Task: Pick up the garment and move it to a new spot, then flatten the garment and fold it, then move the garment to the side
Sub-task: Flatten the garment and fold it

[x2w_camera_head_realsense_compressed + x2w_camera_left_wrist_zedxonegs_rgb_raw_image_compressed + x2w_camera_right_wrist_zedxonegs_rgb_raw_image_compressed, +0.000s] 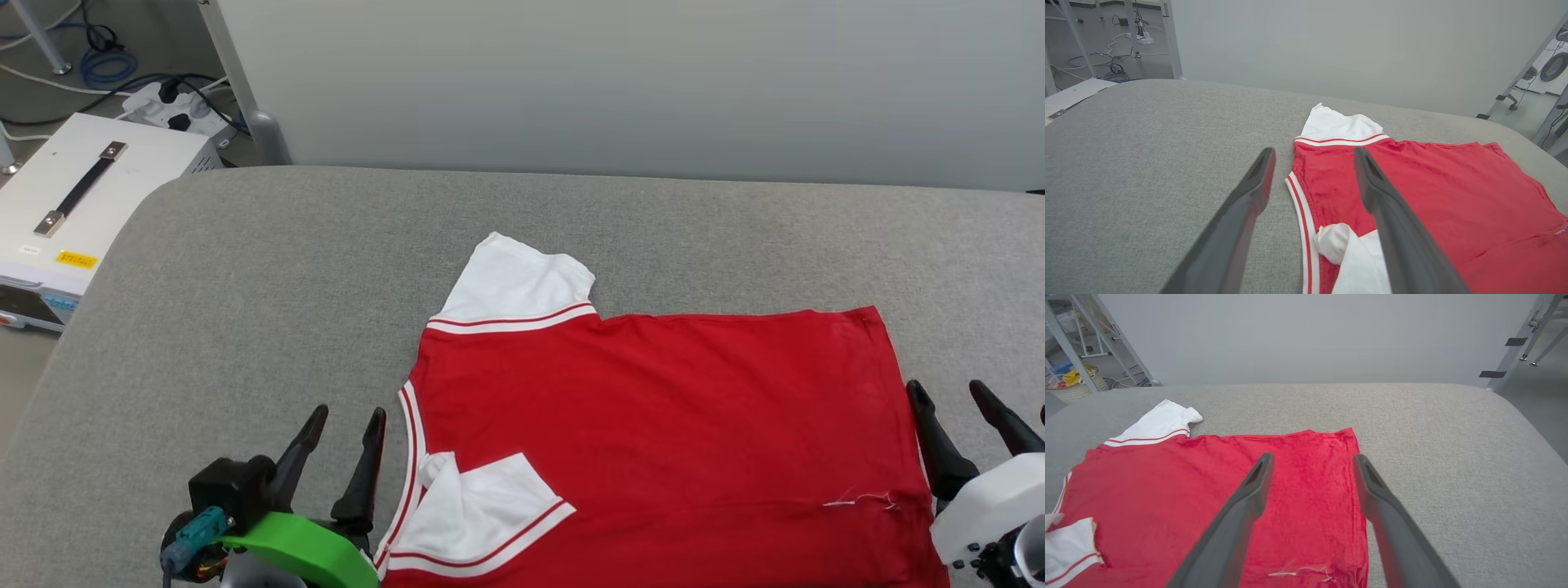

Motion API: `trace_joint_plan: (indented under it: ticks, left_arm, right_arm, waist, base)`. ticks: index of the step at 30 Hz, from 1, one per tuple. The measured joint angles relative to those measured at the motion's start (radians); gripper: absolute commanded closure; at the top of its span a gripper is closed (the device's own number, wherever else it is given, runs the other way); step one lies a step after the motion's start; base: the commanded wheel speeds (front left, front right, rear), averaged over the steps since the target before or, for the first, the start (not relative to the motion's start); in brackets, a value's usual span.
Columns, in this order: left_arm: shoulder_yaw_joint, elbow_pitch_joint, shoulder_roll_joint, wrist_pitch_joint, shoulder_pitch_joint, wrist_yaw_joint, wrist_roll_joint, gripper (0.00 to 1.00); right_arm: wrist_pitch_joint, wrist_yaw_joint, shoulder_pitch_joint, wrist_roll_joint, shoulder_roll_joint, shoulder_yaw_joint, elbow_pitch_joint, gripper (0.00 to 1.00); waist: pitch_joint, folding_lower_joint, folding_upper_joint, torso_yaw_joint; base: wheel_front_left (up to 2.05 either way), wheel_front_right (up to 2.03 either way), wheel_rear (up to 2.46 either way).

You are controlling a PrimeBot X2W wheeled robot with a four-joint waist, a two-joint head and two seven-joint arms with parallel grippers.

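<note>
The left end effector (349,411) and right end effector (945,385) both stand wide open and hold nothing, one at each end of the garment (653,425) lying on the grey desk (245,286). The near sleeve (482,498) lies crumpled over the red body, so folding now would likely trap that lump. The far sleeve (514,282) juts out and could drag askew

Right end effector (1313,456), widely spread, seemingly above garment (1167,477) hem.
</note>
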Motion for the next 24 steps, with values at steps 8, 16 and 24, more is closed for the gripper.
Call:
trace_joint_plan:
  ticks: [8,16,24]
  left_arm:
    - [0.068,-0.030,-0.069,-0.048,0.000,-0.044,0.101,0.00]
    - [0.168,-0.042,-0.126,-0.048,-0.056,-0.119,0.194,0.00]
    - [0.123,0.040,-0.036,0.072,-0.302,-0.141,0.149,0.00]
  right_arm:
    - [-0.192,0.000,0.000,-0.021,0.016,0.065,-0.022,0.00]
    - [-0.283,0.000,-0.060,-0.057,0.068,0.134,-0.018,0.00]
    - [-0.312,0.000,-0.138,-0.100,0.099,0.161,-0.040,0.00]
  waist:
    - [0.017,0.0000,0.0000,-0.011]
    - [0.096,0.0000,0.0000,-0.043]
    - [0.206,0.0000,0.0000,-0.104]
  base:
    - [0.00,0.00,0.00]
    - [0.00,0.00,0.00]
    - [0.00,0.00,0.00]
